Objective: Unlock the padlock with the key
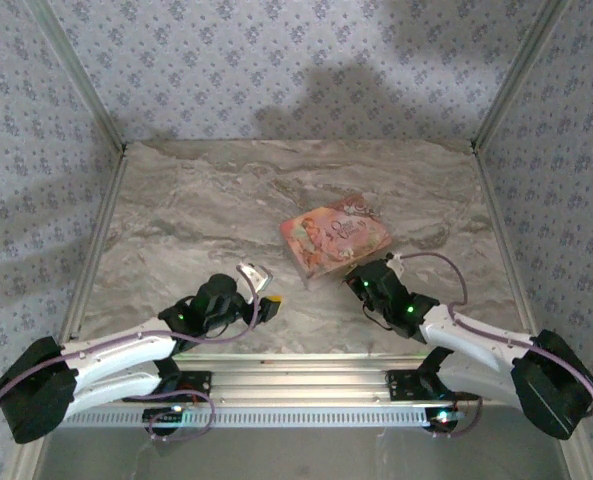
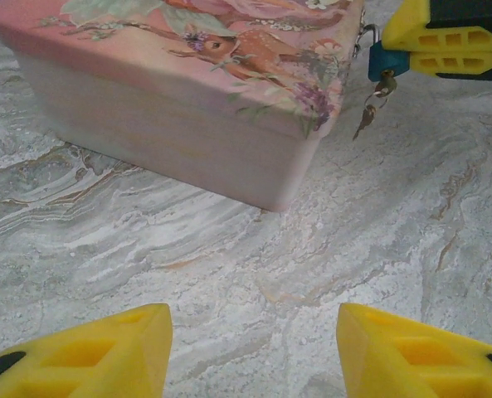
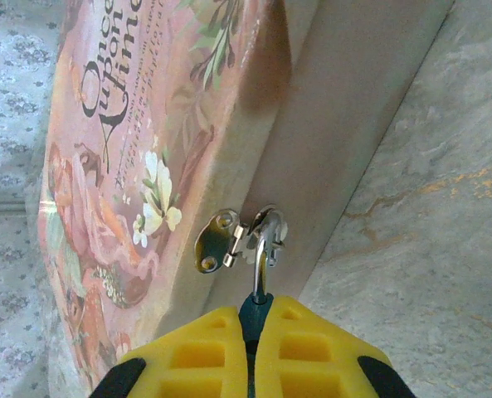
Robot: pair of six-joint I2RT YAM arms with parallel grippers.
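A small teal padlock (image 3: 255,305) hangs by its silver shackle (image 3: 263,245) from the hasp (image 3: 216,242) on the front of a pink picture box (image 1: 336,238). My right gripper (image 3: 251,327) is shut on the padlock's body. From the left wrist the same padlock (image 2: 383,62) shows between the right gripper's yellow fingers (image 2: 445,40). A brass key (image 2: 367,116) dangles below it. My left gripper (image 2: 254,352) is open over bare table, short of the box's near corner (image 2: 291,178), with nothing between its fingers.
The marble-patterned table (image 1: 196,220) is walled by patterned panels with metal posts at the back corners. The box lies right of centre. Open table surface stretches to the left and behind it.
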